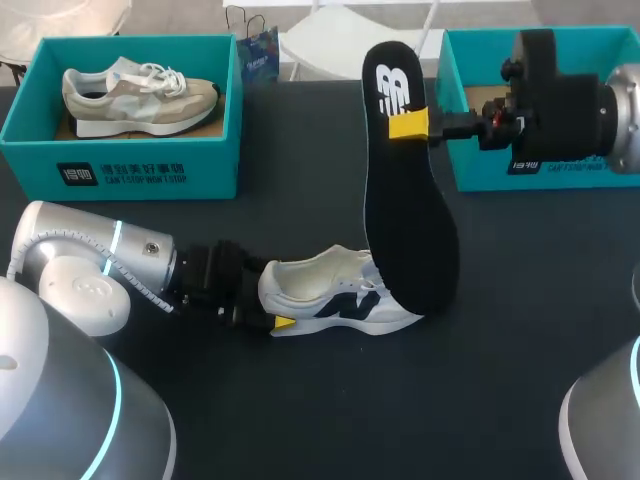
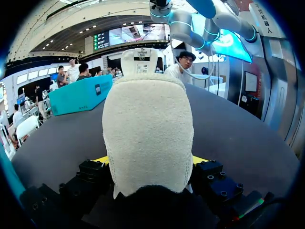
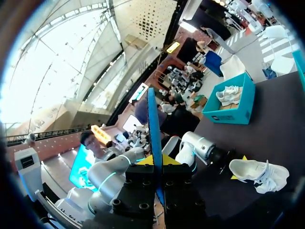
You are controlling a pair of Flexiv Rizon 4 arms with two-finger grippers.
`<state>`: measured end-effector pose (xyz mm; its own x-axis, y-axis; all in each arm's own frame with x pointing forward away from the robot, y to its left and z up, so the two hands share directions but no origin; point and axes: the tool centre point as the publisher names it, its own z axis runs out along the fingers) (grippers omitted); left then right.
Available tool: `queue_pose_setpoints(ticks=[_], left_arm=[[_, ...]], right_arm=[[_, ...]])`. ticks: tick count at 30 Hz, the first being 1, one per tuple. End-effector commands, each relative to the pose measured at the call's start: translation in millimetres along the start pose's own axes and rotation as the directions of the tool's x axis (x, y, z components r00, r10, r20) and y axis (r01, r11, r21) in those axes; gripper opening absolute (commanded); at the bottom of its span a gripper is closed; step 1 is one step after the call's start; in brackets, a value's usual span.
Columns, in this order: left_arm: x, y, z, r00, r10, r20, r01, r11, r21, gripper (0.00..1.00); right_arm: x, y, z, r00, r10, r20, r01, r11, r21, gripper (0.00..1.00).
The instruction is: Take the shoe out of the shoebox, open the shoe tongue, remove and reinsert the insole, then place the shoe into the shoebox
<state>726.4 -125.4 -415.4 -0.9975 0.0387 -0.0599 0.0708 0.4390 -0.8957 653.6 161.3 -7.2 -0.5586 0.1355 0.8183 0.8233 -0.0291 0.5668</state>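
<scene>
Closest to my left wrist camera is the fleecy heel of the white shoe. My left claw is clamped on it, one yellow tip on each side. The shoe sits on the dark surface near the middle, with its toe pointing toward my right side. Over the toe stands the black insole, held up on end and a little tilted. I cannot tell whether its lower end touches the shoe. My right claw pinches the insole near its upper end, both tips pressed against it. Behind that claw a teal shoebox sits at the far right. A second teal shoebox at the far left holds a beige shoe.
</scene>
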Motion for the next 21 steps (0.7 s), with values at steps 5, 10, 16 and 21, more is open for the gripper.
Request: queue_pose_setpoints(ticks=[5,10,16,21], left_arm=[[1.1,2,2,1.0,0.0,-0.001,0.0,1.0,-0.002,0.0],[1.2,2,2,1.0,-0.004,0.004,0.004,1.0,0.001,0.0],[7.1,-2,-8,1.0,0.006,-0.013,-0.005,0.999,0.035,1.0],[6.5,-1,-13,0.999,-0.037,0.0,0.037,0.999,0.024,1.0]], right_arm=[[-1.6,3.4,5,1.0,0.0,-0.001,0.0,1.0,0.003,0.0],[-1.6,3.4,5,1.0,0.0,-0.001,0.0,1.0,0.003,0.0],[-1.6,3.4,5,1.0,0.0,-0.001,0.0,1.0,0.003,0.0],[-1.6,3.4,5,1.0,0.0,-0.001,0.0,1.0,0.003,0.0]])
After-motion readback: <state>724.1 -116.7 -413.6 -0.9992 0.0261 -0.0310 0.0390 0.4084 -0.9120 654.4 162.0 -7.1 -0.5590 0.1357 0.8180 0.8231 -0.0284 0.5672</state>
